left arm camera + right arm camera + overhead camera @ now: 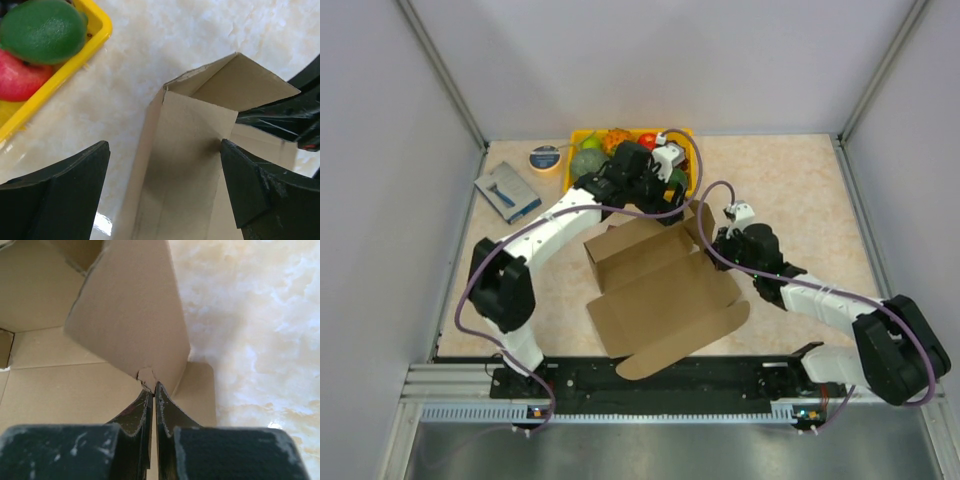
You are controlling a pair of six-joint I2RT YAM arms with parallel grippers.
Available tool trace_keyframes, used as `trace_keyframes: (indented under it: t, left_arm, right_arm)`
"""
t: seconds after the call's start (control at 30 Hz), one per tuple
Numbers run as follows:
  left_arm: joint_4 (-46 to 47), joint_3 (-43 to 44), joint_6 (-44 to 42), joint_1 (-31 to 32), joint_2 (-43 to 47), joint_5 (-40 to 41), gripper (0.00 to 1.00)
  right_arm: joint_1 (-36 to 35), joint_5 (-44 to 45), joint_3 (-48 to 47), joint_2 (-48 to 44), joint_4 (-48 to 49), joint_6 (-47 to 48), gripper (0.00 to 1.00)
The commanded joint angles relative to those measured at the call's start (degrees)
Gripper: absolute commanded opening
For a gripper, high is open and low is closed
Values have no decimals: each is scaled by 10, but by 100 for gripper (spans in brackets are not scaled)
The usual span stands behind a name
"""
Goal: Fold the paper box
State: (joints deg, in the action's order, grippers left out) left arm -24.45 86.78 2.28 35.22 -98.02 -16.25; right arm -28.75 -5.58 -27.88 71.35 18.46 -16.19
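Note:
The brown cardboard paper box [660,290] lies half folded in the middle of the table, its far walls raised and a rounded lid flap lying toward the near edge. My left gripper [665,205] is open over the box's far corner. In the left wrist view its fingers [55,195] stand wide on either side of a raised wall panel [190,150], the right finger touching the panel's edge. My right gripper [715,235] is at the box's right side. In the right wrist view it [154,386] is shut on the torn lower edge of an upright side flap [130,315].
A yellow fruit tray [582,140] with several fruits stands at the back, close behind the left wrist; its rim [75,62] and a green fruit [42,30] show in the left wrist view. A blue-and-grey packet [508,192] and a tape roll [545,158] lie at the back left.

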Motion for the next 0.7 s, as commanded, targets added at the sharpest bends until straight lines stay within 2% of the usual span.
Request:
trace_keyframes:
  t: [0.0, 0.1, 0.27, 0.4, 0.5, 0.57, 0.67]
  left_arm:
    - [-56, 70, -97, -4, -38, -48, 96]
    - [4, 17, -73, -5, -30, -63, 96]
    - [40, -14, -36, -25, -19, -80, 95]
    - [49, -23, -25, -48, -16, -144, 95]
    - [43, -26, -24, -53, -12, -140, 95]
    - [41, -26, -24, -55, -9, -149, 94]
    - [41, -30, -8, -58, 3, -164, 94]
  right_arm:
    - [-7, -49, -6, 6, 74, 9, 0]
    - [-7, -105, -4, 26, 112, 8, 0]
    - [-7, -186, -6, 71, 172, 5, 0]
    - [-8, -208, -25, 95, 185, 12, 8]
    - [-9, -273, -59, 122, 185, 6, 14]
    - [-8, -315, -68, 135, 220, -23, 18]
    - [-8, -323, -65, 138, 233, -32, 28]
